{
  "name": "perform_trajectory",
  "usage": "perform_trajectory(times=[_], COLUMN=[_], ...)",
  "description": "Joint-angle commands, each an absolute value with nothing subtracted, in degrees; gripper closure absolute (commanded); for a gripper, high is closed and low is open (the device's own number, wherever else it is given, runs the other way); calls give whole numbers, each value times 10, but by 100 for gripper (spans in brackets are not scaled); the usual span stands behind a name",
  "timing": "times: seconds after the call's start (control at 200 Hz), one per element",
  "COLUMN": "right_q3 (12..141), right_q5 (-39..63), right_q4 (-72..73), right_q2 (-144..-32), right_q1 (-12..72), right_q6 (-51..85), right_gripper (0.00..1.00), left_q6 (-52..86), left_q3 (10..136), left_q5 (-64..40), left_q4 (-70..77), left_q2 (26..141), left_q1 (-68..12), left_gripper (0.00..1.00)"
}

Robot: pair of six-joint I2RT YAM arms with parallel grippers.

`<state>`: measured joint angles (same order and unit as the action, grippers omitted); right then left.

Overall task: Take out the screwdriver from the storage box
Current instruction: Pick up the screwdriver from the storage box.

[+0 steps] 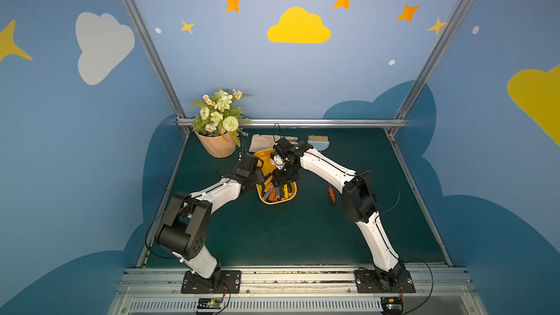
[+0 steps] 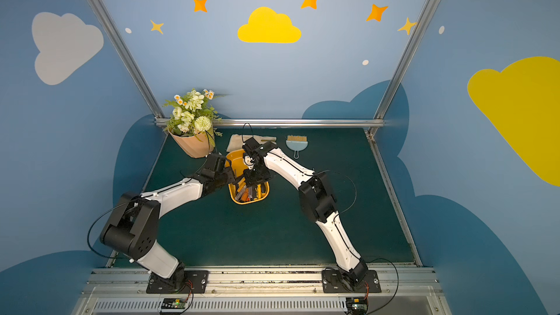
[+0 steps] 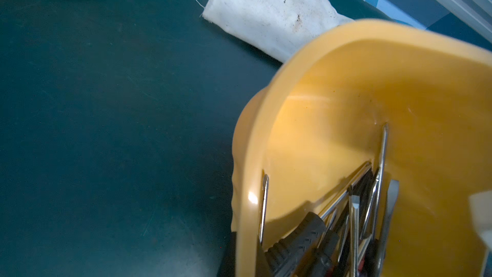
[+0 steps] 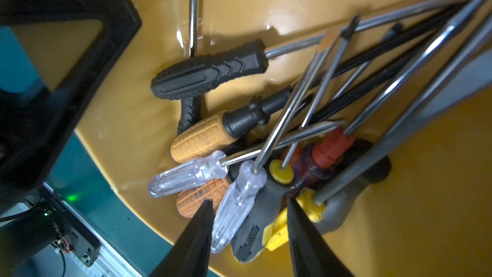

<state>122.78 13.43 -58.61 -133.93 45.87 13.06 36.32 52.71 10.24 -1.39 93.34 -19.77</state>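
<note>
**Inspector:** Location of the task item?

**Technician:** The screwdrivers lie heaped at the 6 o'clock end of the storage box, which sits mid-mat in both top views; handles bunch into the corner; shafts fan out, crossed, toward 12 o'clock. One orange-and-black screwdriver lies on the mat at the box's 3 o'clock, apart from it.

**Inspector:** Grippers?

**Technician:** The left gripper is clenched at the box's 9 o'clock wall; it appears to pinch the rim, though the contact sits at the very edge of the left wrist view. The right gripper is released, jaws spread just above the heap; its fingertips straddle the clear-handled screwdriver and the grey-and-yellow handle beside it; nothing is held.

**Inspector:** Handling assessment?

**Technician:** Judged light and rigid; steel shaft, hard plastic handle; not fragile. The clear handle looks smooth, so it is likely slippery; the orange gridded handle would probably grip better, but its shaft runs beneath the others. Recommended hold: across the thick middle of the clear handle, which lies uppermost; avoid the thin round shaft. Risks: crossed shafts may drag neighbours up; two handles lie between the jaws, so both may be caught.
</note>
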Motion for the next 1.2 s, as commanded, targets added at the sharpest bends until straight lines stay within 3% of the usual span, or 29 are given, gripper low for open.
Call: perform_trajectory(times=[0.0,0.21,0.355,0.501,0.721,0.806,0.886,0.951,1.091,1.197], right_q3=[1240,1254,1254,1264,1275,1278,1292,1301,1301,1300], right_q5=[131,133,136,133,128,127,133,130,124,121], right_q4=[-610,-623,-628,-641,-657,-660,-674,-681,-685,-687], right_q2=[-1331,-1350,-1358,-1371,-1382,-1386,-1399,-1405,-1412,-1413], right_q1=[471,481,481,480,480,478,479,481,481,482], right_q6=[127,136,141,142,139,137,134,134,134,132], right_gripper=[55,57,67,68,85,85,74,72,74,85], left_q6=[376,376,377,378,378,380,381,381,382,383], left_q3=[538,541,541,541,541,541,542,543,544,543], left_q5=[91,88,90,91,91,90,88,87,87,88], left_q4=[11,8,6,5,4,5,5,6,5,4], left_q2=[925,927,926,926,927,929,931,932,934,933], left_q1=[-195,-195,-195,-194,-194,-193,-192,-193,-193,-193], left_gripper=[98,97,97,98,97,97,98,98,98,98])
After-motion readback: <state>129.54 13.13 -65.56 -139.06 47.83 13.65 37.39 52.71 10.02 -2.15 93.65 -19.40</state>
